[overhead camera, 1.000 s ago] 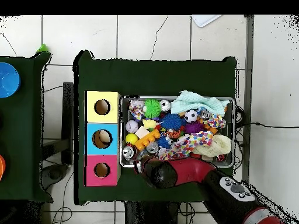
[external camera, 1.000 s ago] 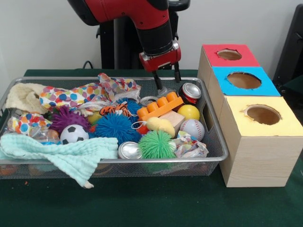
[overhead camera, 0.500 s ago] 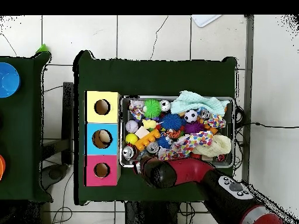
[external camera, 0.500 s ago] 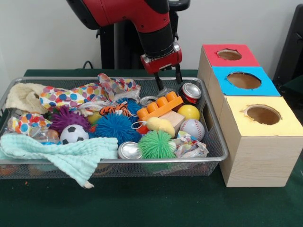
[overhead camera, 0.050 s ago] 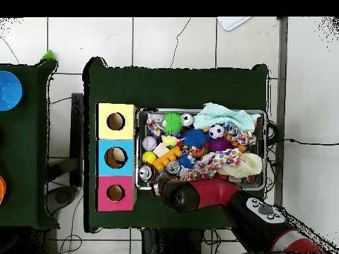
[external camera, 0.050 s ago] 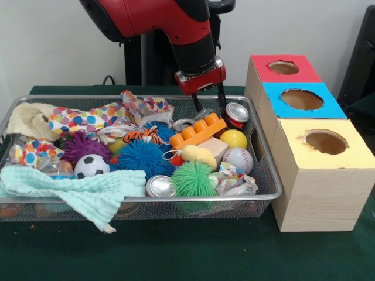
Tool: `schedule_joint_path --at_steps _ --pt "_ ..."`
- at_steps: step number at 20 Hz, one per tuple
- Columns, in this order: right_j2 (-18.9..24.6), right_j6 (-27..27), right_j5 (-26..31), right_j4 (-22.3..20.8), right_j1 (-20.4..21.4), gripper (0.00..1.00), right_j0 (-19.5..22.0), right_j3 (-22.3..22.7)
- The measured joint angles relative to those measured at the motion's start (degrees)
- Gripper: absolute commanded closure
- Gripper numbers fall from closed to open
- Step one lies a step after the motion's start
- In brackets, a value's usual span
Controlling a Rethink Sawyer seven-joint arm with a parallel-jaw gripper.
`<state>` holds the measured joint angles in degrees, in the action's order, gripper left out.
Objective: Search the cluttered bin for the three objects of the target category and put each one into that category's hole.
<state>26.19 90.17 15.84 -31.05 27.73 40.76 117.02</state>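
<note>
Front view: a red drinks can [external camera, 0.050 s ago: 237,112] stands tipped in the far right corner of the wire bin [external camera, 0.050 s ago: 265,175], its silver top facing mostly upward, its body running down below it. A second can [external camera, 0.050 s ago: 160,186] lies at the near rim, silver end up, beside the green spiky ball [external camera, 0.050 s ago: 194,178]. A third silver can end [external camera, 0.050 s ago: 184,124] peeks out behind the orange toy block [external camera, 0.050 s ago: 198,131].

The gripper [external camera, 0.050 s ago: 211,107] hangs over the far right corner with its two fingers spread, one touching or just beside the red can's left edge, nothing held.

Right of the bin stand three boxes with holes: red [external camera, 0.050 s ago: 283,68], blue [external camera, 0.050 s ago: 302,99] and yellow [external camera, 0.050 s ago: 326,141].
</note>
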Motion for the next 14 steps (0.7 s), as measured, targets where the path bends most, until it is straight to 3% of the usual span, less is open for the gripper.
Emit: schedule_joint_path --at_steps 12,13,14 --pt "0.0 0.0 -0.5 -0.1 -0.8 0.00 0.8 -0.2" --pt "0.0 0.0 -1.1 -0.2 -1.3 1.00 1.1 -0.3" --pt "0.0 0.0 -1.2 -0.2 -1.3 1.00 1.1 -0.3"
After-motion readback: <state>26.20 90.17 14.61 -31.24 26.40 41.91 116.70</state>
